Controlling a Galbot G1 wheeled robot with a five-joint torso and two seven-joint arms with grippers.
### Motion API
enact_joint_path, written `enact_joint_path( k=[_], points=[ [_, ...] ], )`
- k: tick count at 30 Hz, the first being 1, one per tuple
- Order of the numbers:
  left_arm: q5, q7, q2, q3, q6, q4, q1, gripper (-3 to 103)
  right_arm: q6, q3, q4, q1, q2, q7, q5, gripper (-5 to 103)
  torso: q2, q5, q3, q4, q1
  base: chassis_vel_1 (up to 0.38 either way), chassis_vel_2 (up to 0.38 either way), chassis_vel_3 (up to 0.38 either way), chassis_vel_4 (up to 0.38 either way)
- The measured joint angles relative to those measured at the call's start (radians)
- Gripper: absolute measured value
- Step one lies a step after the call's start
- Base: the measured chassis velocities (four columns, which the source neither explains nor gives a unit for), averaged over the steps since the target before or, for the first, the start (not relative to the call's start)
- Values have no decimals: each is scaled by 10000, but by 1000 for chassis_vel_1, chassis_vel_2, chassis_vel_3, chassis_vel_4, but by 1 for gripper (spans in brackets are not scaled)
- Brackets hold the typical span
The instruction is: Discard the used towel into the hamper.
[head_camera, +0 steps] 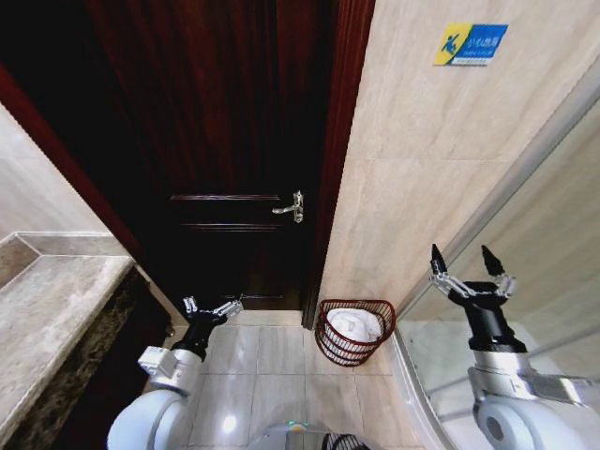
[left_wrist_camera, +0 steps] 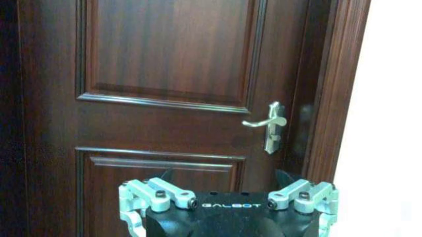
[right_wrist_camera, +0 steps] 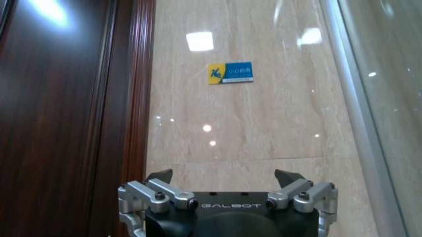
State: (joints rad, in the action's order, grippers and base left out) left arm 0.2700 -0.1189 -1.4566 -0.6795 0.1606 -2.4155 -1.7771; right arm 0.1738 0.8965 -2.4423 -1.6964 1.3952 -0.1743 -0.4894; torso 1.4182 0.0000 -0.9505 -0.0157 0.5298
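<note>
Left gripper [head_camera: 212, 307], lower left of the head view, fingers spread w/ nothing in them, facing a dark wood panelled door [left_wrist_camera: 165, 98] w/ a silver lever handle [left_wrist_camera: 270, 123]. Lower centre: round red-brown wire hamper [head_camera: 330, 345] on the tiled floor, white crumpled towel [head_camera: 354, 325] inside it. Right gripper [head_camera: 467, 264], right-centre, also released & empty, by the beige marble wall [right_wrist_camera: 264, 128] w/ a blue-yellow sign [right_wrist_camera: 231, 72].

Overhead lamps throw bright glare spots on the glossy beige wall [right_wrist_camera: 250, 128] above the right gripper [right_wrist_camera: 224, 176]. The dark door [left_wrist_camera: 165, 74] stays dim. The head view bends at its edges.
</note>
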Motion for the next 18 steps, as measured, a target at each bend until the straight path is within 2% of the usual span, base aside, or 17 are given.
enact_joint_path(
  k=[18],
  points=[
    [0,0,0,0,0,0,0,100,241,-19,-84,-243,174,163,346,100,0,-1,0,0,0,0,0,0,0]
  ],
)
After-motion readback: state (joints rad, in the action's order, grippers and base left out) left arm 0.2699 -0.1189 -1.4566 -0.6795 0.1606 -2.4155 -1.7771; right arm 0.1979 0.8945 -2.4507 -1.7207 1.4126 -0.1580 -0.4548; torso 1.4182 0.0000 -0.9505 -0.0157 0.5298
